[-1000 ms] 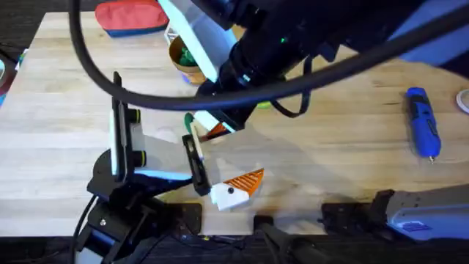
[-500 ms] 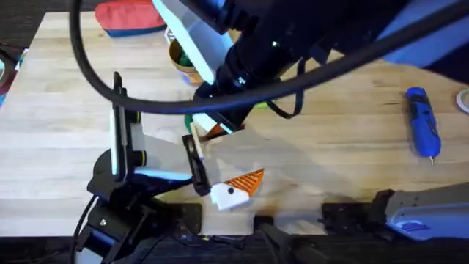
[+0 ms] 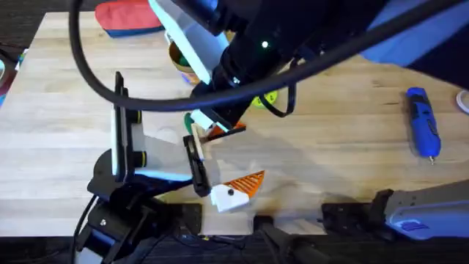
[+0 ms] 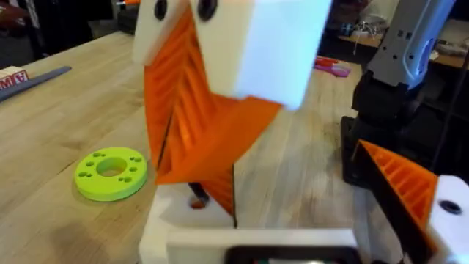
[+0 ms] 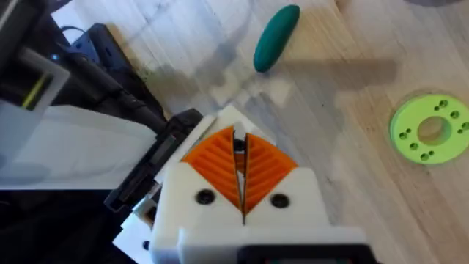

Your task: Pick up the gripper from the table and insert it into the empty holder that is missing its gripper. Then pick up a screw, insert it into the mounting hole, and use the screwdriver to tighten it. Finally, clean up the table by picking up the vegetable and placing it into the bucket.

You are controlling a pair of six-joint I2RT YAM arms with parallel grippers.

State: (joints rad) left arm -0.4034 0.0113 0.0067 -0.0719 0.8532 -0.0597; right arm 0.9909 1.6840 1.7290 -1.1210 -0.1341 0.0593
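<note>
I see the right arm (image 3: 293,44) reaching across the table (image 3: 344,139), large and dark under the camera; its claw (image 5: 239,172) has orange pads pressed together. Left claw (image 4: 293,187): fingers apart, mount beside them. Blue screwdriver (image 3: 423,122) lies far right, bit toward me. Green vegetable (image 5: 276,37) lies diagonally near the bucket (image 3: 182,60).

Right arm's slid a bit up and left across the bench over the last second. That uncovered more of the light green disc (image 3: 265,97), and the left claw's upper orange finger sits more in the open than before.
</note>
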